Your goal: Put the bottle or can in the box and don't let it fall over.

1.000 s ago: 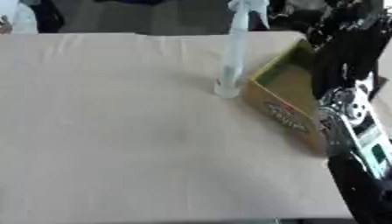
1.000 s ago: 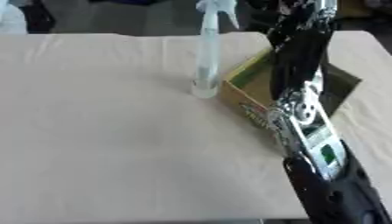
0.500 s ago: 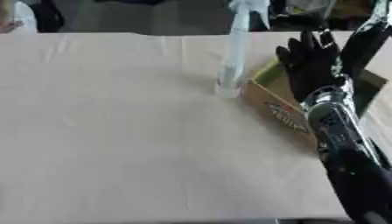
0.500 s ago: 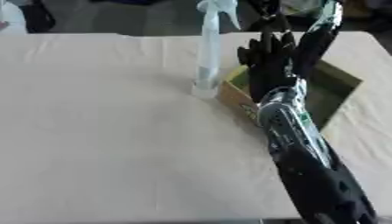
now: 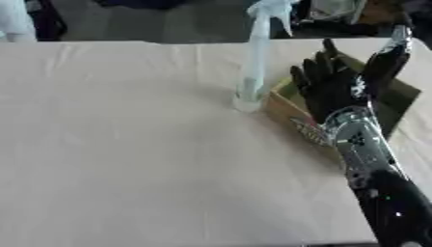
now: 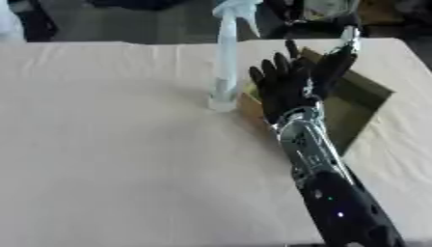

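Observation:
A tall clear spray bottle [image 5: 253, 62] with a pale trigger head stands upright on the cream tablecloth, right against the left side of an open cardboard box [image 5: 403, 99]. My right hand [image 5: 336, 87] is raised over the box's near left wall, fingers straight and spread, thumb apart to the right. It is a short way right of the bottle and does not touch it. The hand and forearm hide much of the box's inside. My left hand shows in neither view.
The table [image 5: 118, 144] is covered with a cream cloth and stretches wide to the left of the bottle. Its near edge runs along the bottom. Dark clutter lies beyond the far edge.
My right hand has come down a little over the box and turned, fingers spread, toward the bottle. The bottle and box stay put.

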